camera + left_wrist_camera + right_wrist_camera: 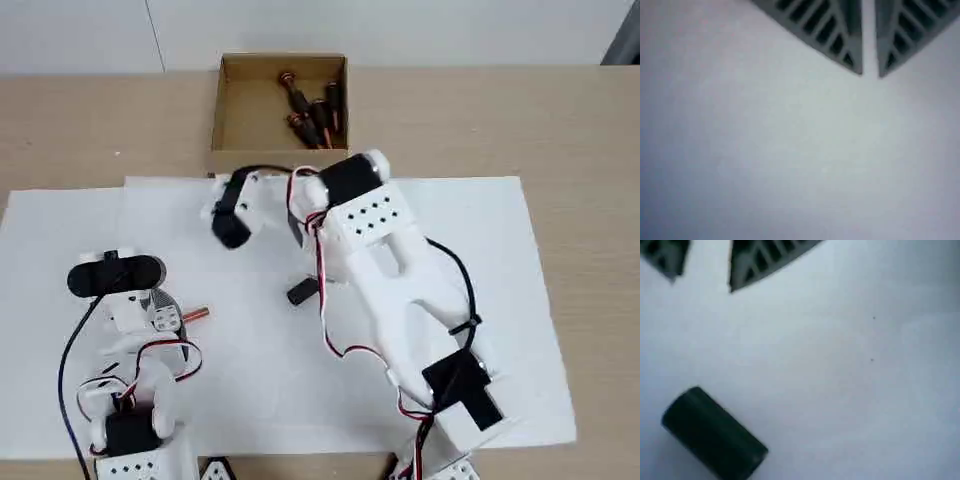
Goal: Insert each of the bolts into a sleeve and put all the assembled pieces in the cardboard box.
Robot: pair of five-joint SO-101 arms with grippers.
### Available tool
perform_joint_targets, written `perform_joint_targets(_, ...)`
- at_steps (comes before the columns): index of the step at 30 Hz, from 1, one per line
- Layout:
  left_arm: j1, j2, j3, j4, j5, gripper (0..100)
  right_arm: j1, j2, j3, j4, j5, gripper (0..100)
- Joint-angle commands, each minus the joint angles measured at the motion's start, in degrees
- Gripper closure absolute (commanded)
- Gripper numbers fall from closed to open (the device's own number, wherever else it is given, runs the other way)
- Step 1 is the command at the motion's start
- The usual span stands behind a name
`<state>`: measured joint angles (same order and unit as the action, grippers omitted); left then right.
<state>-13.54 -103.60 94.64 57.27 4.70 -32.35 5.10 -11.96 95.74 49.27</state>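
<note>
A black sleeve [301, 293] lies on its side on the white paper [260, 380], near the middle; in the right wrist view the sleeve [715, 437] is a short way off my right gripper [702, 287], which is open and holds nothing. That gripper [298, 225] hangs just behind the sleeve. A copper bolt [193, 314] lies on the paper right beside my left gripper [163, 302]. The left gripper [870, 75] has its fingers a thin slit apart over bare paper, nothing between them. The cardboard box [232, 110] at the back holds several assembled pieces [312, 105].
The white paper covers most of the wooden table [80, 120]. Red, black and white cables [330, 300] trail from the right arm across the paper's middle. The box stands just beyond the paper's far edge.
</note>
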Motion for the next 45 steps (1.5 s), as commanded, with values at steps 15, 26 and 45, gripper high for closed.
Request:
perform_joint_targets(15,-6.24,-0.62,-0.31,1.32,0.44,100,-3.21,1.80,6.86,-3.30,15.74,84.8)
perform_joint_targets(26,-6.24,-0.62,-0.31,1.32,0.44,100,-5.05,8.75,6.86,-11.03,21.45,84.7)
perform_joint_targets(45,-6.24,-0.62,-0.31,1.32,0.44,100,-5.41,21.41,6.77,-16.92,23.21,90.9)
